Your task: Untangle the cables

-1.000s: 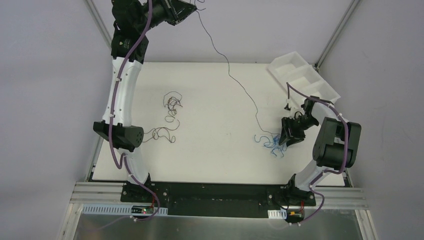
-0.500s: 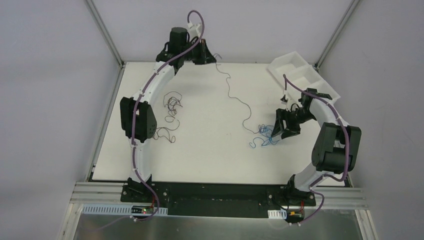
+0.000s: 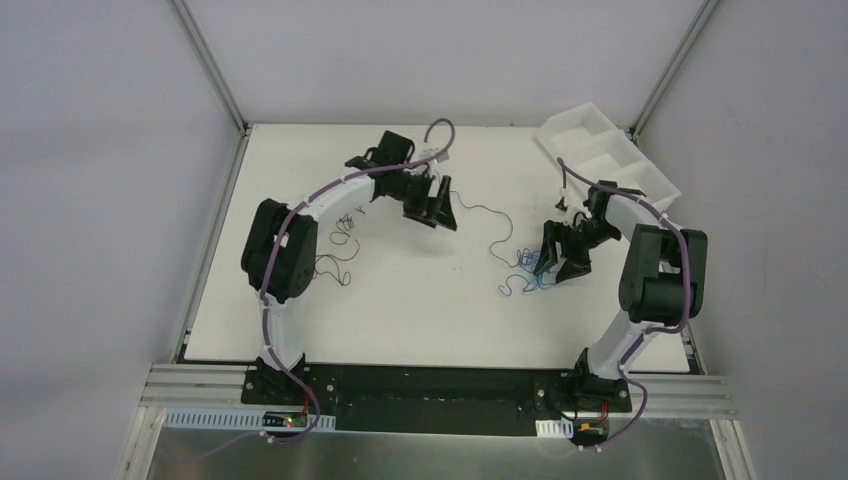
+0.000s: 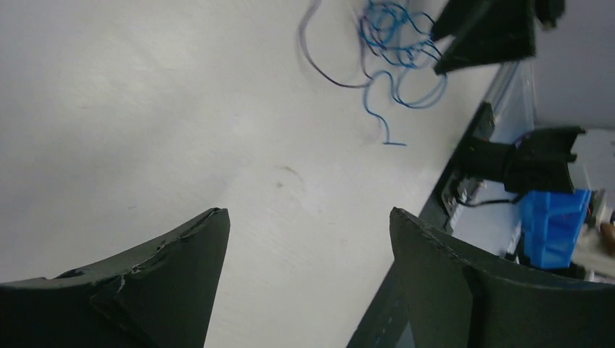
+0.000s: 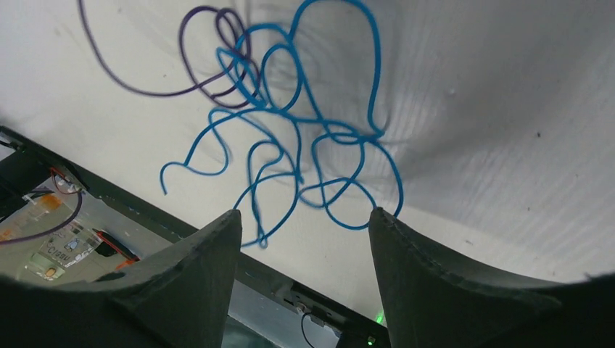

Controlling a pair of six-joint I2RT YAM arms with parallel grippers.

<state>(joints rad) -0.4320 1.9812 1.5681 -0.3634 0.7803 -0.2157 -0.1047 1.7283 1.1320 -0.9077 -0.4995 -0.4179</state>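
A bright blue cable (image 3: 524, 281) lies in a loose curly tangle on the white table (image 3: 420, 310), right of centre. One dark cable (image 3: 484, 215) runs from that tangle toward my left gripper (image 3: 437, 212); in the right wrist view this dark cable (image 5: 207, 76) loops through the blue cable (image 5: 304, 130). The left gripper (image 4: 306, 212) hangs open above bare table with nothing between its fingers. My right gripper (image 3: 556, 262) is open just right of the blue tangle, and in its wrist view the right gripper (image 5: 304, 212) has its tips at the tangle's near loops. More dark cables (image 3: 343, 222) lie at the left.
A white compartment tray (image 3: 603, 150) stands at the back right corner, just behind the right arm. Another dark curly wire (image 3: 330, 266) lies by the left arm's elbow. Metal frame posts rise at both back corners. The black base rail runs along the near edge.
My left arm swung down from high at the back to just above the table and its jaws opened, dropping the dark cable onto the table. The right gripper shifted slightly back-left and opened wider.
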